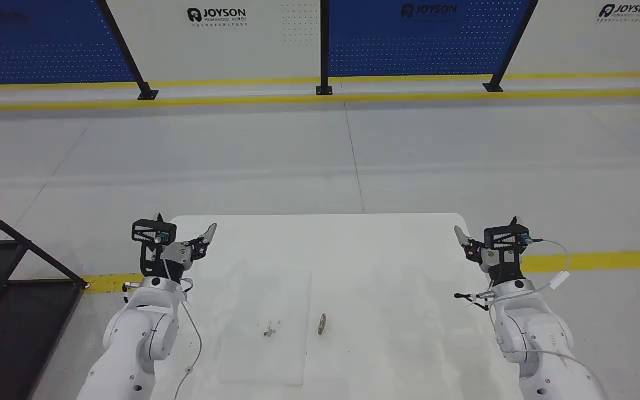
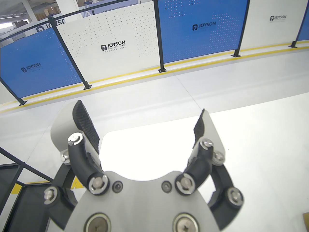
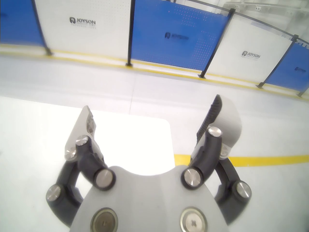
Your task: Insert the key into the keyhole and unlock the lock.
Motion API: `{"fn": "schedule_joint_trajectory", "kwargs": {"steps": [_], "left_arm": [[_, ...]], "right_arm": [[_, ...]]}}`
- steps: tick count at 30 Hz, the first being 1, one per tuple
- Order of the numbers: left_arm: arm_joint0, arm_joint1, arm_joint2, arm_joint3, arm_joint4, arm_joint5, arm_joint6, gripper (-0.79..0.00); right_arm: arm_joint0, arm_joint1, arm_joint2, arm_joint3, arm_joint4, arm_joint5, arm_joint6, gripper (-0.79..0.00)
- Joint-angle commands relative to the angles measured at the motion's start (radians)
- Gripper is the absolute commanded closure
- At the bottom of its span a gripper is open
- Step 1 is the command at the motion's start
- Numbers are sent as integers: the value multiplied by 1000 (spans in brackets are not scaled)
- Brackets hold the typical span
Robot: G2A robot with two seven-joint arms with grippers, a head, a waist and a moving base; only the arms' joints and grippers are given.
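Two small metal pieces lie on the white table [image 1: 400, 260] near its front middle. One is a thin, key-like piece [image 1: 268, 330]; the other is a short grey piece [image 1: 321, 323] that may be the lock, though which is which is hard to tell. My left gripper [image 1: 185, 230] hovers over the table's far left corner, open and holding nothing [image 2: 141, 109]. Over the far right corner my right gripper [image 1: 487, 232] is also open with nothing between its fingers [image 3: 152, 102]. Both grippers are well apart from the two pieces.
A faint transparent sheet [image 1: 262, 330] lies on the table under the key-like piece. A black frame [image 1: 30, 262] stands left of the table. Blue and white fence panels [image 1: 420, 35] line the far floor beyond a yellow line [image 1: 300, 98].
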Motion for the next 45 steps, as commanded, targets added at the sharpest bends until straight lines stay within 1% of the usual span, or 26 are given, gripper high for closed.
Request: {"fn": "schedule_joint_trajectory", "kwargs": {"steps": [1,4,7,9,11,12,15,18,21,24,26,27,28,30,33,35,36,38,41,43,45], "left_arm": [[0,0,0,0,0,0,0,-784],[0,0,0,0,0,0,0,-785],[10,6,-7,-28,50,-72,-27,-785],[36,9,-13,-59,92,-97,-26,-785],[69,9,-17,-86,128,-83,-7,-785],[88,8,-13,-102,135,-75,8,-785],[113,7,-11,-119,122,-90,15,-785],[143,10,-13,-152,93,-177,-16,-785],[199,15,-35,-206,54,-281,-78,-785],[269,22,-45,-276,43,-372,-207,-785],[303,24,-33,-294,44,-420,-266,-785],[315,25,-27,-304,70,-416,-295,-785],[331,24,2,-303,88,-407,-329,-785],[335,22,53,-293,105,-396,-387,-785],[316,18,126,-271,153,-370,-473,-785],[305,15,167,-250,158,-359,-510,-785],[288,12,189,-235,158,-340,-548,-785],[264,9,223,-211,195,-310,-575,-757],[225,1,271,-166,187,-256,-619,-680],[199,-3,294,-144,176,-232,-657,-594],[176,-8,322,-126,187,-207,-675,-576]], "right_arm": [[0,0,0,0,0,0,0,-785],[0,0,0,0,0,0,0,-785],[0,0,0,0,0,0,0,-785],[0,0,0,0,0,0,0,-785],[0,0,0,0,0,0,0,-785],[0,0,0,0,0,0,0,-785],[0,0,0,0,0,0,0,-785],[0,0,0,0,0,0,0,-785],[0,0,0,0,0,0,0,-785],[0,0,0,0,0,0,0,-785],[0,0,0,0,0,0,0,-785],[0,0,0,0,0,0,0,-785],[0,0,0,0,0,0,0,-785],[0,0,0,0,0,0,0,-785],[0,0,0,0,0,0,0,-785],[0,0,0,0,0,0,0,-785],[0,0,0,0,0,0,0,-785],[0,0,0,0,0,0,0,-785],[0,0,0,0,0,0,0,-785],[0,0,0,0,0,0,0,-785],[0,0,0,0,0,0,0,-785]]}}
